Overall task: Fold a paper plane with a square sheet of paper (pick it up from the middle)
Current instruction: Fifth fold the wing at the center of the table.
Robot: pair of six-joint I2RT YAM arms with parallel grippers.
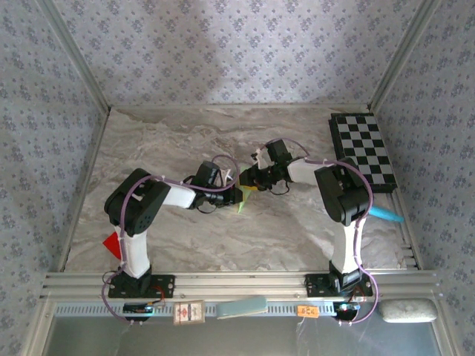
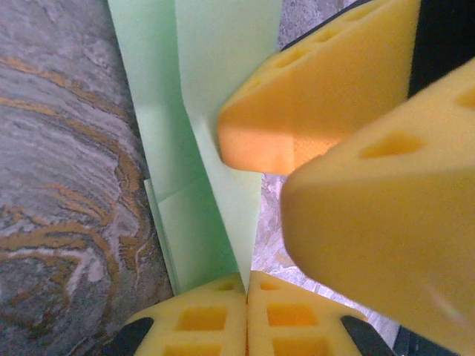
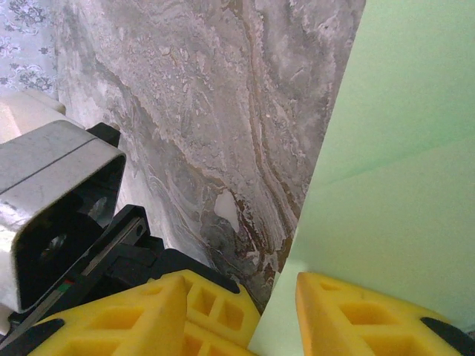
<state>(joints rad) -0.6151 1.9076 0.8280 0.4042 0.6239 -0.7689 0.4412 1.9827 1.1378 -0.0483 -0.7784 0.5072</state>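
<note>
The pale green paper plane [image 2: 185, 89] sits mid-way across the marbled table [image 1: 193, 245]. The left gripper [image 2: 246, 297] is clenched on it; the right gripper [image 3: 269, 297] stands parted astride its edge (not clamping). It looks light, floppy and easily creased, so probably best held along the stiffer fold.

The right tool [image 3: 249, 297], jaws apart, straddles the paper plane [image 3: 386, 185].
</note>
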